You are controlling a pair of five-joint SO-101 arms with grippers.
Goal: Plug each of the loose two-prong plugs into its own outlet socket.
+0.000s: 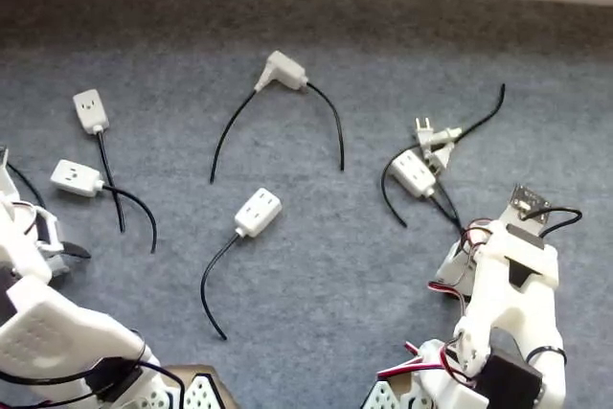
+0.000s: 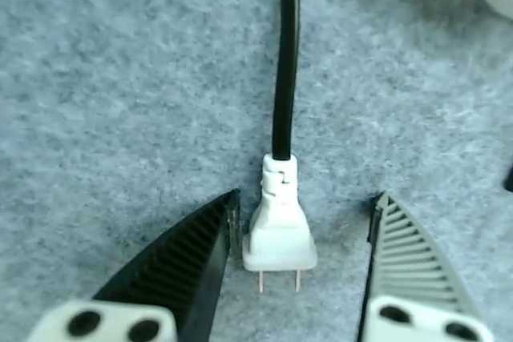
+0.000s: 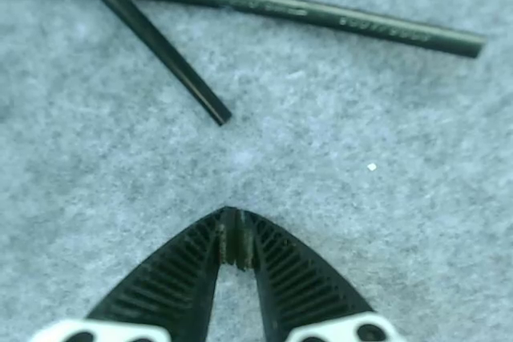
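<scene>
Left gripper spread apart, white two-prong plug on the surface between its fingers, nearer the black one. Right gripper pressed together, empty, black cable end nearby.

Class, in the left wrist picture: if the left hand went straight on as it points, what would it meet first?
The white two-prong plug, lying within the open left hand, prongs toward it; its black cord runs beyond. Depth is unclear, so it might pass above.
</scene>
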